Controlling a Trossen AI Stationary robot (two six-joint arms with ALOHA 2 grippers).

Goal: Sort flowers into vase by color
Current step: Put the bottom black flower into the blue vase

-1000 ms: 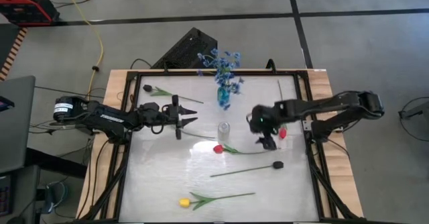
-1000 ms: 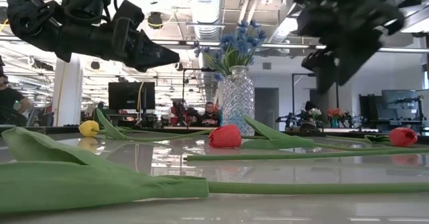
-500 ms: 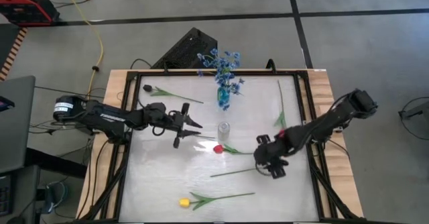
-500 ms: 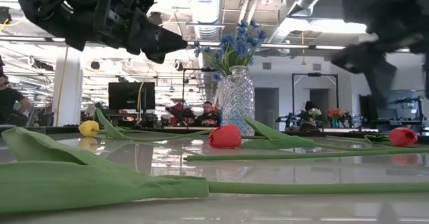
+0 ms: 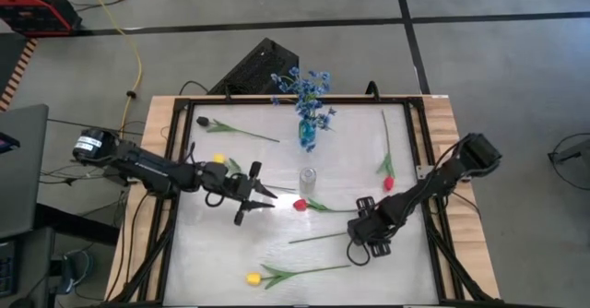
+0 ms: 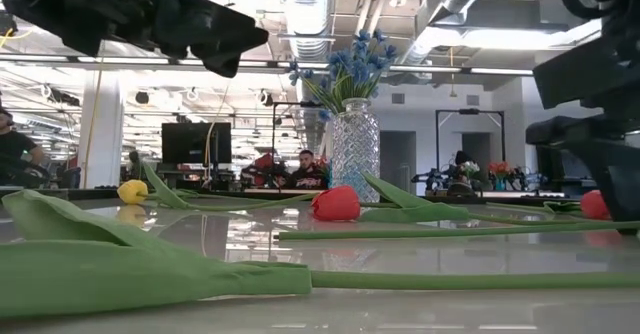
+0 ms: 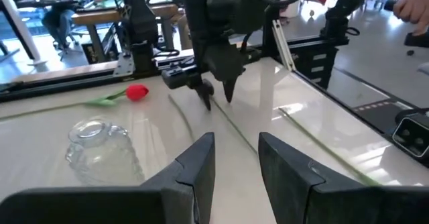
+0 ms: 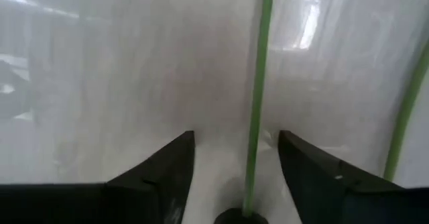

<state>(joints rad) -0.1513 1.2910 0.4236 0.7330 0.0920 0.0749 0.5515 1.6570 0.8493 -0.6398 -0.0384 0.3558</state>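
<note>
A dark-bloomed flower lies flat on the white table, its green stem point(image 5: 318, 238) pointing toward the left edge. My right gripper point(image 5: 362, 243) is low over its bloom end, open. In the right wrist view the stem point(image 8: 258, 83) runs between the two fingers point(image 8: 315, 170), with the dark bloom point(image 8: 236, 217) at the bottom edge; I see no touch. My left gripper point(image 5: 260, 195) hovers open left of a red tulip point(image 5: 300, 204). The blue vase point(image 5: 307, 135) stands near the far edge and holds blue blossoms point(image 5: 309, 87).
A clear glass vase point(image 5: 307, 177) stands mid-table. Lying flat are a second red tulip point(image 5: 388, 183), a yellow tulip point(image 5: 253, 278) near the near edge, another yellow one point(image 5: 218, 159) and a dark bloom point(image 5: 203, 122) at far left. A black frame point(image 5: 426, 160) rims the table.
My right gripper has swung from mid-right of the table toward the near edge and come down over the dark flower's bloom end. My left gripper has moved toward the near edge, uncovering the yellow tulip beside its arm. No flower has moved.
</note>
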